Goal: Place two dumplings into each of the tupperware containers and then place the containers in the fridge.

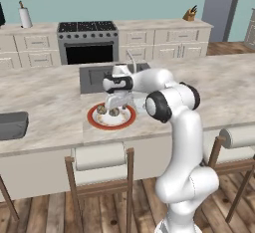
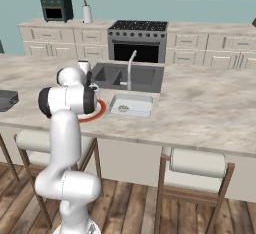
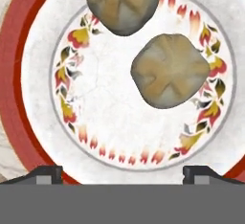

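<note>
Spread tool (image 3: pixel 122 173) over two dumplings (image 3: pixel 171 71) on red-rimmed plate (image 3: pixel 38 74); one dumpling-holding tupperware container (image 2: pixel 131 104) beside.

From my station I see a long beige marble-patterned table (image 1: pixel 45 102) running across the room, with a round red-rimmed white plate (image 1: pixel 94 120) near its front edge; up close its white face (image 3: pixel 110 117) carries a ring of red and yellow flame-like marks. Behind the plate a dark grey sunken sink (image 2: pixel 112 75) sits in the table, a curved silver tap (image 2: pixel 131 65) rising at its rim. Wooden stools with pale cushioned backs (image 1: pixel 98 156) stand along the near side. Against the far teal wall I make out a steel oven with a black cooktop (image 1: pixel 87 40), a white paper-towel roll (image 1: pixel 25 17), a dark green toaster oven (image 2: pixel 56 9) and a wooden knife block (image 1: pixel 190 14).
</note>
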{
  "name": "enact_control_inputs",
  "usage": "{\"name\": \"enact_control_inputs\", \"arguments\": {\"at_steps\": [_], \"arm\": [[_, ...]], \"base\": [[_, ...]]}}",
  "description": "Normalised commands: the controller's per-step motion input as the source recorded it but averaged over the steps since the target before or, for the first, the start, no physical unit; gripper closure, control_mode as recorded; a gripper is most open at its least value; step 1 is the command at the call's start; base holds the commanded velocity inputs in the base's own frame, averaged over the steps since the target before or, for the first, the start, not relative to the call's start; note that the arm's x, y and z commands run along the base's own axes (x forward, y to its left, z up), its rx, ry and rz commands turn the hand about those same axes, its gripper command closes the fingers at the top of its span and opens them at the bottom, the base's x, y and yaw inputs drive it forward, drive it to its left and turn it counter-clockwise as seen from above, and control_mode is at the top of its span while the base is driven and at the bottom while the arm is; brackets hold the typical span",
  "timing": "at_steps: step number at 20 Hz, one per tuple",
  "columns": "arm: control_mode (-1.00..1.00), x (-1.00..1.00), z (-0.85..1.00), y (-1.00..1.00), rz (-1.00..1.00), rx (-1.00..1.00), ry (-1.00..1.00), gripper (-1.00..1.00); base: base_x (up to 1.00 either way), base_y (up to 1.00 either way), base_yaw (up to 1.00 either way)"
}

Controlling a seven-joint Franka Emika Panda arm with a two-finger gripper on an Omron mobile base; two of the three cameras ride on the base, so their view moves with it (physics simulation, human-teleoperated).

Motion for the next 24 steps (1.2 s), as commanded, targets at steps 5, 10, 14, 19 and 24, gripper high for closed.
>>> {"name": "enact_control_inputs", "arguments": {"at_steps": [5,10,14,19,24], "arm": [[-1.0,0.36,-0.39,0.04,0.01,0.0,-0.03,-1.0],[-1.0,0.3,-0.05,0.0,0.0,0.0,-0.04,-1.0],[-1.0,0.15,-0.18,0.0,0.0,0.0,-0.03,-1.0],[-1.0,0.08,-0.21,0.02,0.0,0.0,0.0,-1.0],[-1.0,0.05,-0.11,0.13,0.0,-0.01,0.0,1.0]], "base": [[0.0,0.0,0.0],[0.0,0.0,0.0],[0.0,0.0,0.0],[0.0,0.0,0.0],[0.0,0.0,0.0]]}}
